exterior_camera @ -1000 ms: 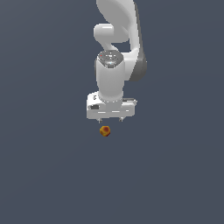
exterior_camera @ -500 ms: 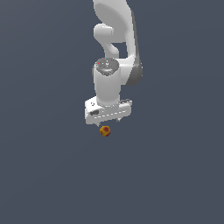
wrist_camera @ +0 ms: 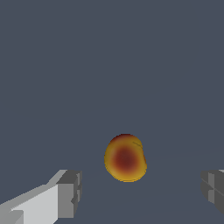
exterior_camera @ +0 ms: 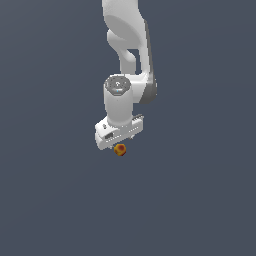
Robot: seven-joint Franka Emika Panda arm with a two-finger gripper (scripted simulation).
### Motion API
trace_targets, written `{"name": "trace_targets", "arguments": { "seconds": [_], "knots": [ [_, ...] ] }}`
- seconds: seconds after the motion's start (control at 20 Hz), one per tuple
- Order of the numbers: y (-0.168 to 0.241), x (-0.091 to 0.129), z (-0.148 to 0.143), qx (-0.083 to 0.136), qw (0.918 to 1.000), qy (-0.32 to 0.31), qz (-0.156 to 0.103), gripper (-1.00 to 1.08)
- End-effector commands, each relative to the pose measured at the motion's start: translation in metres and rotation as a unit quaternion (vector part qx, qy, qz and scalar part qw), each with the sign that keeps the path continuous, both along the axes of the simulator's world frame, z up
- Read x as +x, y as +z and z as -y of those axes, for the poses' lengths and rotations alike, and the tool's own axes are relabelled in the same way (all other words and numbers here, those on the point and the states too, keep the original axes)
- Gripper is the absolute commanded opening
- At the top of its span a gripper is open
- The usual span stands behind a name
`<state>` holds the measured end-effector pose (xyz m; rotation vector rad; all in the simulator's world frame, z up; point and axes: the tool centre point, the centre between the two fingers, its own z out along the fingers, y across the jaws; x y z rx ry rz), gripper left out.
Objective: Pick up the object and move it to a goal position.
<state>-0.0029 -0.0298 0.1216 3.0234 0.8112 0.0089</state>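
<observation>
The object is a small round orange-yellow ball with a dark red patch (exterior_camera: 120, 149), lying on the grey floor just below the white hand in the exterior view. In the wrist view the ball (wrist_camera: 125, 158) sits between my two grey fingertips, one fingertip (wrist_camera: 70, 194) on one side and the other at the frame's edge, with clear gaps on both sides. My gripper (exterior_camera: 118, 146) is open and right over the ball, not touching it. In the exterior view the fingertips show just below the hand.
The white arm (exterior_camera: 126, 50) rises above the hand toward the exterior view's top. Plain dark grey floor (exterior_camera: 200, 200) lies all around. No goal marker shows.
The hand has moved lower and slightly toward the exterior view's left, and now sits close over the ball. The ball has not moved.
</observation>
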Motion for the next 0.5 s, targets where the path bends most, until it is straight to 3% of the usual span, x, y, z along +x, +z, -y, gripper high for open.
{"name": "trace_targets", "arguments": {
  "seconds": [0.0, 0.45],
  "knots": [
    [-0.007, -0.002, 0.003, 0.0, 0.9995, 0.032, -0.001, 1.0],
    [-0.028, -0.007, 0.011, 0.003, 0.9926, 0.121, -0.004, 1.0]
  ]
}}
